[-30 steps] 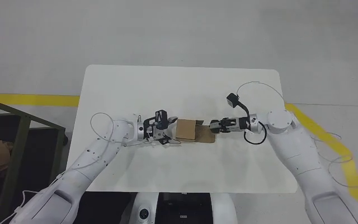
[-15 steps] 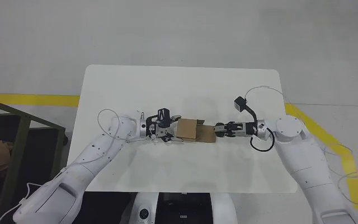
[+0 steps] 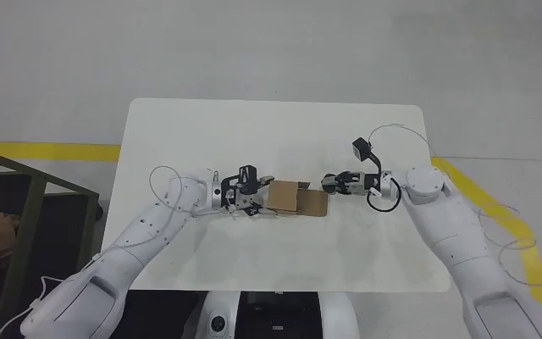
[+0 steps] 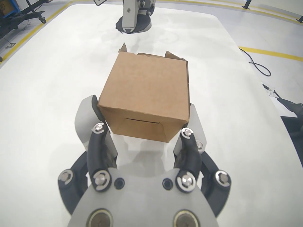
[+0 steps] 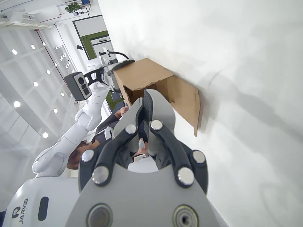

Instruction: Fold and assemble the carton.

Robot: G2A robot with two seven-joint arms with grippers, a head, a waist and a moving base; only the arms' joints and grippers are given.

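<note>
The carton (image 3: 286, 196) lies on its side at the centre of the top view, a little below the middle of the white table (image 3: 254, 127). Its body is already squared into a tube. On its right-hand end the mouth is open, and one loose flap (image 3: 312, 203) lies flat on the table, pointing to the right of the frame. Through that mouth the right wrist view shows bare cardboard walls and nothing inside. At the opposite end the left wrist view shows a recessed face with a thin slit; whether that end is fully closed cannot be told.

The left gripper (image 4: 140, 109) grasps this end, its fingers (image 4: 85, 116) set against the carton's two side walls with the box between them, pinning it against the table. The right gripper (image 5: 144, 94) is clenched with its pads pressed together on nothing. In the top view it sits just right of the flap's tip, near it but apart from it.

The step in hand looks like closing the open end: the body is formed and braced, the flaps on the right are not yet folded in. The next move probably calls for the closed right fingertips to get to the small side flap at the back of the mouth and push it inward. The left grip must resist that push so the box does not slide or collapse.
</note>
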